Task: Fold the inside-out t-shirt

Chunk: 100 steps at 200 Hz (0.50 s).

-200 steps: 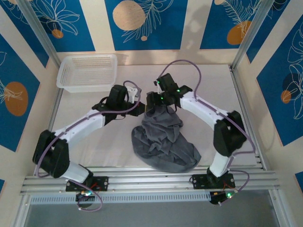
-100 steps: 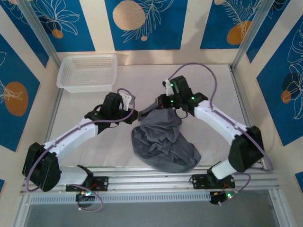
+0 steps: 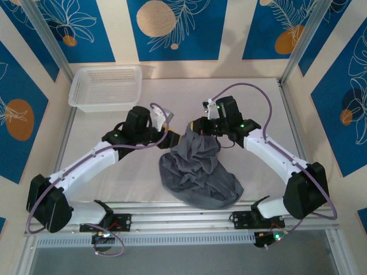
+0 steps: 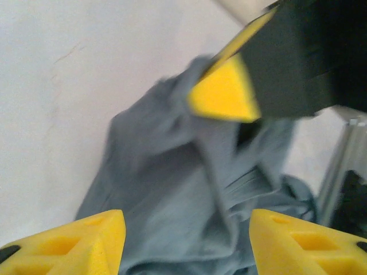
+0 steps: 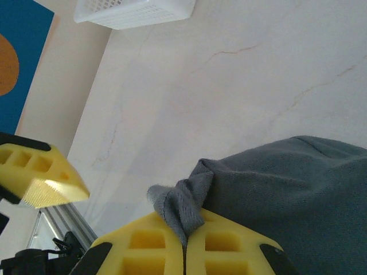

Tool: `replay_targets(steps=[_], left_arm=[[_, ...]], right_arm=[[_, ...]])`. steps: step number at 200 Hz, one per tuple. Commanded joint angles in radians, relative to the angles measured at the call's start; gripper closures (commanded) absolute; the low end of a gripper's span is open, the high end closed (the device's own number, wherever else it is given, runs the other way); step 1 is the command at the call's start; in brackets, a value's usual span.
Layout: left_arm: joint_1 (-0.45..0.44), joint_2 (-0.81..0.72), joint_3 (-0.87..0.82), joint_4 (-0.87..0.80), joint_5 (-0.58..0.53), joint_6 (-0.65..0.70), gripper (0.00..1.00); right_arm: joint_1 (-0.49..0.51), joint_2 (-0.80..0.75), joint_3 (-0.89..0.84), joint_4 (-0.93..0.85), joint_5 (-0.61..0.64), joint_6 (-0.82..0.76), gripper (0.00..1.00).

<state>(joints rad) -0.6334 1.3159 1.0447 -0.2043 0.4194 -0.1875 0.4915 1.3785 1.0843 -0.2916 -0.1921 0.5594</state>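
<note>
pinching the t-shirt [image 5: 275, 189], right hand [image 5: 184, 243] covers the gripped fold; left hand [image 4: 186, 246] spread.

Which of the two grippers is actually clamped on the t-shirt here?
The right gripper: its yellow pads are pressed together with a fold of the grey t-shirt pinched between them. The left gripper has its pads standing wide apart.

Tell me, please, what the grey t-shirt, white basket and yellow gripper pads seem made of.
Dark slate-grey t-shirt: soft matte knit, likely cotton; it drapes and creases. White mesh basket: probably plastic; perforated walls. Yellow wedge-shaped pads: seemingly foam or rubber; matte, moulded recesses.
</note>
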Motion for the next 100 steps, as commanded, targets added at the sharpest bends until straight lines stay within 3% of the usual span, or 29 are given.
replay_targets(steps=[1,26,43,61,78,100], left_arm=[[-0.034,0.081,0.042,0.085,0.172,-0.012,0.41],[-0.074,0.146,0.075,0.073,0.057,-0.066,0.41],[-0.072,0.187,0.087,0.058,-0.013,-0.12,0.5],[-0.069,0.219,0.089,0.085,0.022,-0.148,0.61],[-0.069,0.23,0.082,0.127,0.06,-0.177,0.65],[-0.068,0.225,0.08,0.146,0.059,-0.195,0.8]], right_arm=[[0.009,-0.032,0.015,0.0,-0.026,0.034,1.0],[0.009,-0.04,0.015,-0.015,-0.021,0.041,1.0],[0.009,-0.048,0.008,-0.008,-0.021,0.052,1.0],[0.008,-0.052,0.008,-0.009,-0.02,0.05,1.0],[0.009,-0.053,0.009,-0.016,-0.013,0.046,1.0],[0.008,-0.055,0.001,-0.009,-0.009,0.042,1.0]])
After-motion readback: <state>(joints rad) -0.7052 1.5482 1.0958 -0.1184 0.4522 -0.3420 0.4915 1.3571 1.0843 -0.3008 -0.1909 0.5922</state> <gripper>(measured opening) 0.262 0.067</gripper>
